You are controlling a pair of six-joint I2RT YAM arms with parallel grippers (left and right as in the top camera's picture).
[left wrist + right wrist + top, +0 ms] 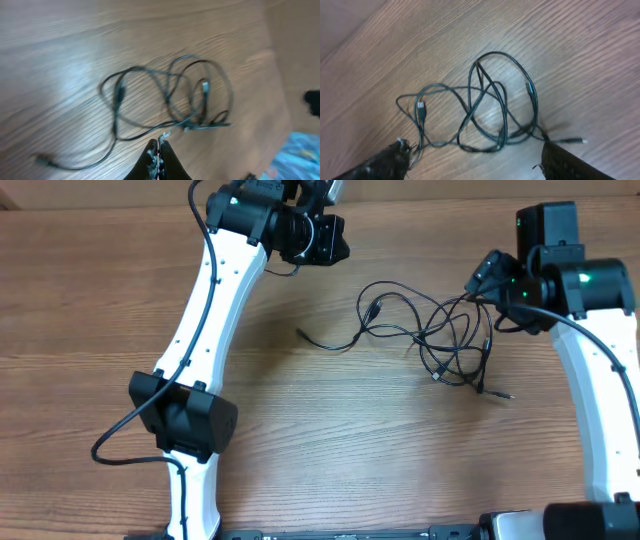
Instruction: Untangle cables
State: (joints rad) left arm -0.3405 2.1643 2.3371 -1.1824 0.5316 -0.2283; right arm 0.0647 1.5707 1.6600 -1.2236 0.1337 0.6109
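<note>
Overhead view: tangled cables (440,340) lie on counter (300,430) btwn arms; left pincer (158,150) pressed together, right pincer (474,150) spread wide nr tangle.

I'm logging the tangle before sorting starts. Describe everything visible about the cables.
The cables are thin black cords, tangled in several overlapping loops, lying flat on the wooden table. One end trails left to a small plug; another ends in a silver tip at lower right. The open right gripper is near the tangle; whether it touches is unclear.
</note>
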